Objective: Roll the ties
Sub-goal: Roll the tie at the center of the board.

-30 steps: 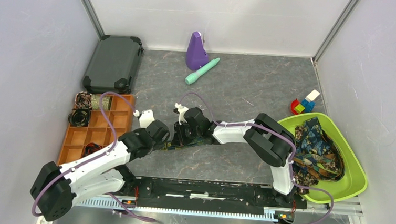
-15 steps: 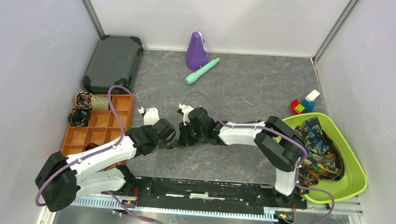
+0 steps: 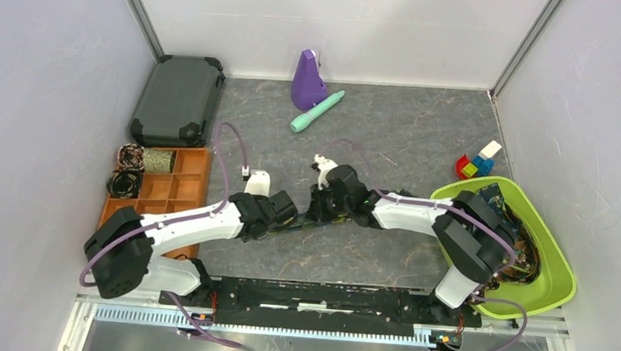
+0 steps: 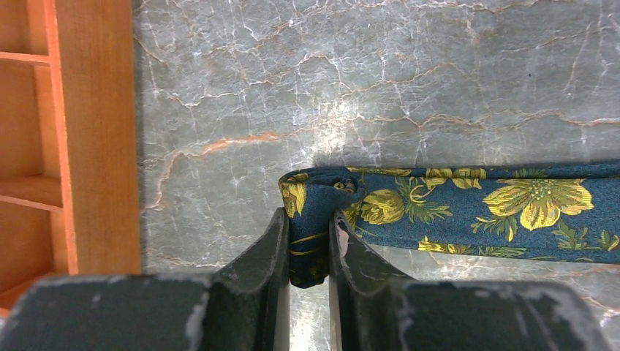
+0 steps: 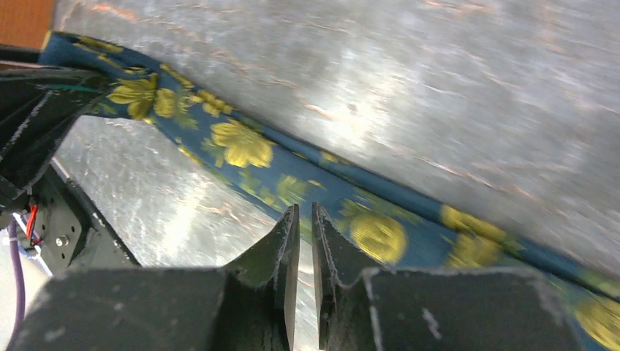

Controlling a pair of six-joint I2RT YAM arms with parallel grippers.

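The right gripper has moved to the right, while the left has stayed in place. The left gripper (image 4: 308,219) has its fingers clamped on the folded end of the tie (image 4: 475,205). The tie runs flat to their right, dark blue with yellow flowers. The roll looks just begun; next that end likely needs turning over itself. The right gripper (image 5: 303,212) has its fingers almost together at the tie's edge. Whether they pinch it is unclear.

The top view looks down from above and behind both arms, taking in the whole table (image 3: 392,148). Each wrist view peers close along its own fingers (image 4: 267,248) at the tabletop. All three share the tie (image 4: 475,205), at the tips of the left gripper (image 4: 307,219) and right gripper (image 5: 305,212).
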